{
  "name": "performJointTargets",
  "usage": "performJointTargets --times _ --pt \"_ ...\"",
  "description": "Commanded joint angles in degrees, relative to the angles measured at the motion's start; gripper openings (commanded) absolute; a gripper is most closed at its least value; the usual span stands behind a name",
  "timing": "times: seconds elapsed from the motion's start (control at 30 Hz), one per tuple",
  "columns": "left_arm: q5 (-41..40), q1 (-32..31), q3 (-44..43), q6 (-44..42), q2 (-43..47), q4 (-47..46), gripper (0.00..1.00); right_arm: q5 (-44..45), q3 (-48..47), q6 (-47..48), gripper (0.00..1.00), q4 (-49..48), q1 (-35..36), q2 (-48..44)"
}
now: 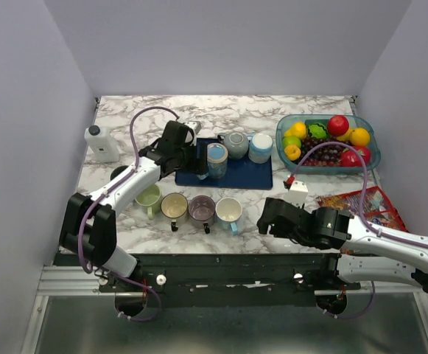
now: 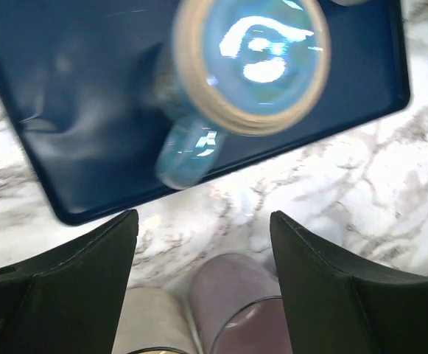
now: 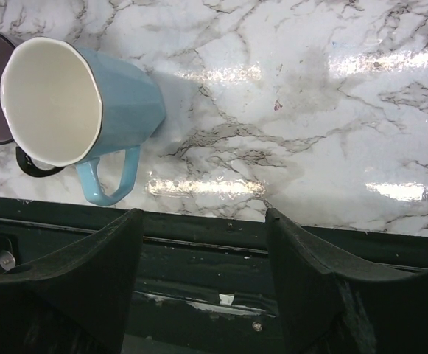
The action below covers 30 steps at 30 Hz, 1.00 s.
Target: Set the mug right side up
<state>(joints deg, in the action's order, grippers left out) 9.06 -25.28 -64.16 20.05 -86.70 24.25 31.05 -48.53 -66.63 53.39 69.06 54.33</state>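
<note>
A blue mug (image 1: 216, 160) stands upside down on the dark blue tray (image 1: 250, 177). In the left wrist view its beige-ringed base (image 2: 254, 59) faces the camera and its handle (image 2: 188, 151) points toward the tray's edge. My left gripper (image 1: 199, 158) is open and empty just left of this mug, hovering above the tray's edge (image 2: 88, 184) and not touching it (image 2: 202, 295). My right gripper (image 1: 261, 221) is open and empty at the table's front edge (image 3: 202, 280), right of an upright light blue mug (image 3: 74, 103).
A grey mug (image 1: 236, 144) and a pale blue mug (image 1: 260, 147) also sit on the tray. Upright green (image 1: 149, 198), beige (image 1: 174, 205), purple (image 1: 202, 208) and light blue (image 1: 229, 211) mugs form a front row. A fruit bin (image 1: 328, 142), a snack packet (image 1: 365, 205) and a white bottle (image 1: 100, 143) stand around.
</note>
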Motion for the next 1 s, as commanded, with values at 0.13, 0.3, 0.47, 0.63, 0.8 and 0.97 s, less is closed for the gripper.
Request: performJointTargets --times 0.13,0.3,0.47,0.63,0.8,0.97 --pt "-4.6 -4.9 -3.2 -8.4 -3.8 1.9 0.86 1.3 0.8 -0.7 0.74 -0.9 0.2 -0.4" --pt "-8.4 -5.7 -4.9 -11.2 -6.4 1.5 0.89 1.2 1.6 -1.0 0.74 -0.9 0.3 -1.2" --pt "-7.2 -5.9 -9.0 -15.1 -10.0 2.6 0.89 1.5 1.8 -1.3 0.74 -0.5 0.3 -2.1" --pt "-6.3 -6.1 -13.6 -18.7 -15.1 6.1 0.85 1.6 2.1 -1.9 0.74 0.1 0.3 -2.6" --pt "-5.5 -6.2 -16.3 -19.8 -17.5 8.8 0.69 2.0 2.4 -2.4 0.74 0.6 0.2 -3.0" --pt "-5.3 -6.4 -16.9 -23.1 -18.6 10.5 0.61 2.3 2.3 -2.5 0.74 0.6 0.2 -2.8"
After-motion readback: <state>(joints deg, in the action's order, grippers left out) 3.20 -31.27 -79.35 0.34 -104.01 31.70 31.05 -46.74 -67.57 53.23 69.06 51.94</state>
